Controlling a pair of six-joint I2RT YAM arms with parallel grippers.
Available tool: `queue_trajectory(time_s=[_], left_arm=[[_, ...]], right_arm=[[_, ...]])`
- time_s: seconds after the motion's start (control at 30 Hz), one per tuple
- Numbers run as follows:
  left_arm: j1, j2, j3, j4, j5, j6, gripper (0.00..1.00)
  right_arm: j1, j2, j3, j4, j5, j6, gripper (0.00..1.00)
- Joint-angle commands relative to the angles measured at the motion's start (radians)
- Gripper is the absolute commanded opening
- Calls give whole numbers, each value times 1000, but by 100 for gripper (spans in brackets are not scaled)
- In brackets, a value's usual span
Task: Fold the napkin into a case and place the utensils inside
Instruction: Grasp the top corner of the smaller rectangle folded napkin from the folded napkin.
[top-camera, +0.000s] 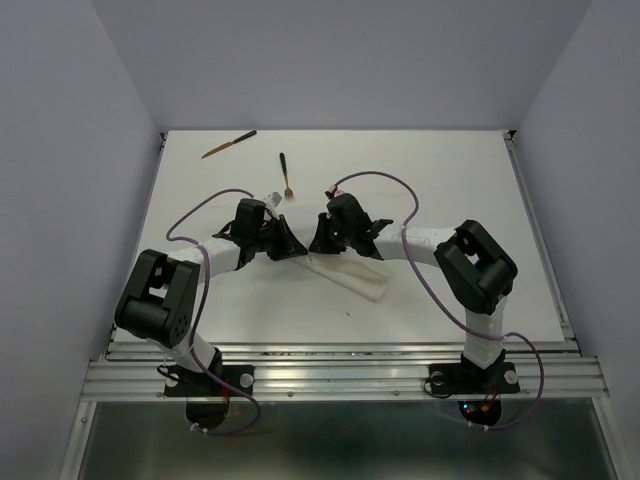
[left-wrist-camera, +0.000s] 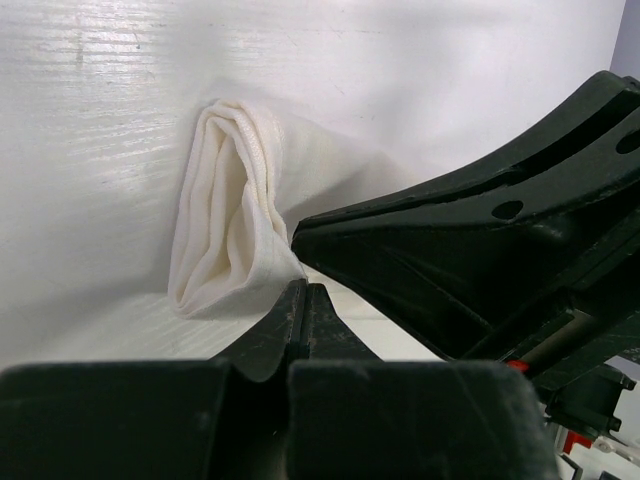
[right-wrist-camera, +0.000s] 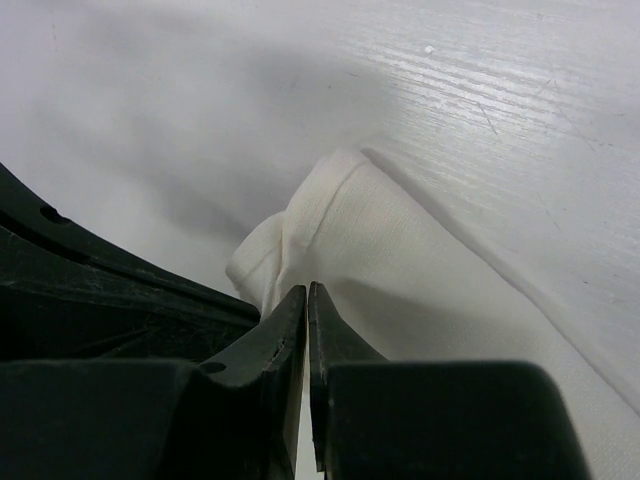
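The napkin lies folded into a narrow white case (top-camera: 352, 278), set diagonally at the table's middle. Its bunched open end shows in the left wrist view (left-wrist-camera: 230, 215) and the right wrist view (right-wrist-camera: 400, 250). My left gripper (top-camera: 291, 248) (left-wrist-camera: 305, 290) is shut, its tips pinching the cloth's lower edge at that end. My right gripper (top-camera: 319, 240) (right-wrist-camera: 306, 292) is shut on a fold of the same end, facing the left one. Two utensils lie apart at the back: one brown piece with a dark end (top-camera: 228, 145) and a fork-like piece (top-camera: 285, 174).
Purple cables (top-camera: 385, 178) loop above both arms. The table's back edge meets the wall just behind the utensils. A metal rail (top-camera: 340, 372) runs along the near edge by the arm bases.
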Motion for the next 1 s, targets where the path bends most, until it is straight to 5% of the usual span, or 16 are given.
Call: queue_trajectory(time_s=[0.0, 0.7, 0.97], left_arm=[[4, -43, -7, 32, 26, 16, 0], [4, -38, -4, 42, 36, 12, 0], [4, -43, -16, 52, 30, 0, 0]], right_arm=[[7, -28, -20, 79, -23, 11, 9], [7, 94, -16, 234, -252, 78, 9], [7, 173, 23, 133, -177, 103, 8]])
